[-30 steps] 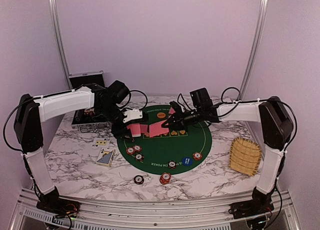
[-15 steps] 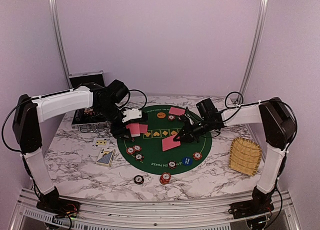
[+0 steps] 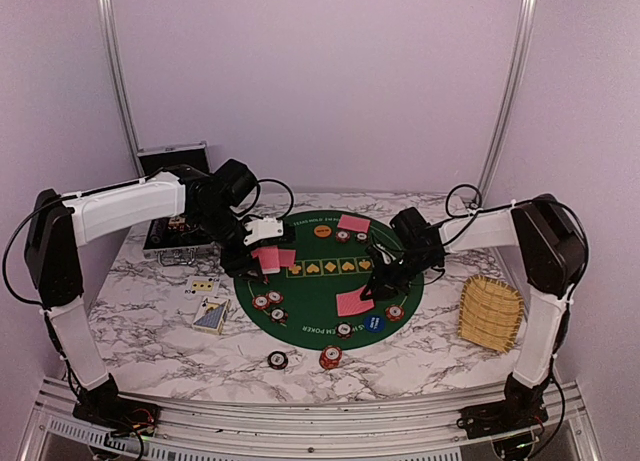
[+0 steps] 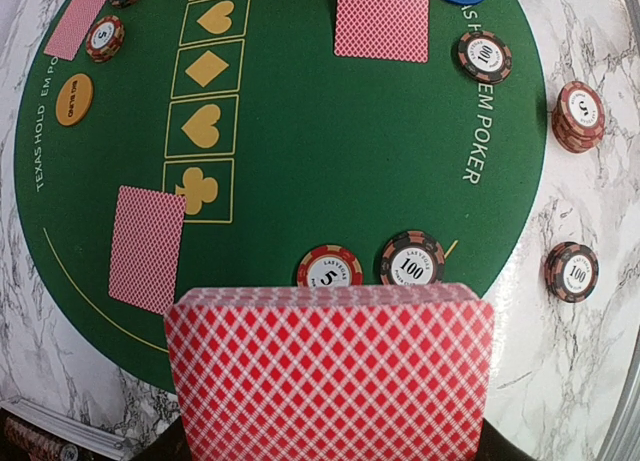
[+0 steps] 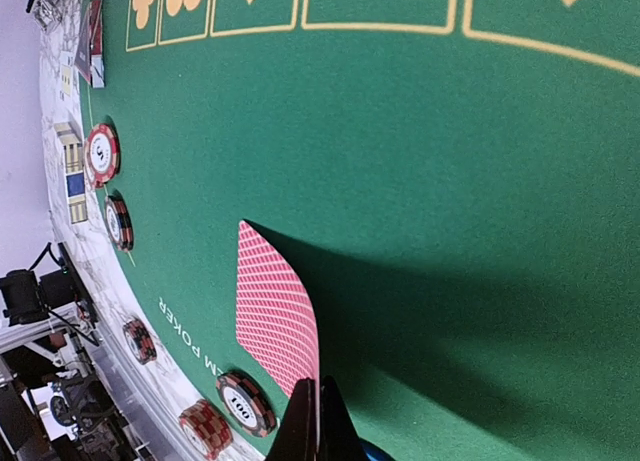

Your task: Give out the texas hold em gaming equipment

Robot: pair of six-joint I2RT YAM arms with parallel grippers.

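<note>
Red-backed card (image 5: 275, 316) is pinched at one edge by the right gripper (image 5: 318, 431), jaws closed thin on it. Card tilts low over the near-right part of the green mat (image 3: 310, 299); far edge at or almost on the felt, contact unclear. Left gripper (image 3: 264, 263) is clamped on the deck (image 4: 330, 376), above the mat's left side.

Step, as I judge it: dealing one card to the near-right seat. Two dealt cards already lie flat, the left card (image 4: 147, 246) and the far card (image 3: 353, 222). Next move calls for laying the card flat, releasing it, then lifting clear without dragging it.

In the way: blue chip (image 3: 374, 323) and red-edged chip (image 3: 395, 312) sit just beside the landing spot, and the 100 chip (image 5: 243, 406) is close under the gripper tip; any could get nudged.

Around: orange button (image 3: 322, 231) at the far side of the mat, face-up cards (image 3: 210, 314) on the marble table (image 3: 430, 361) to the left, wicker tray (image 3: 490, 311) right, black case (image 3: 172, 163) back left, all well apart.
</note>
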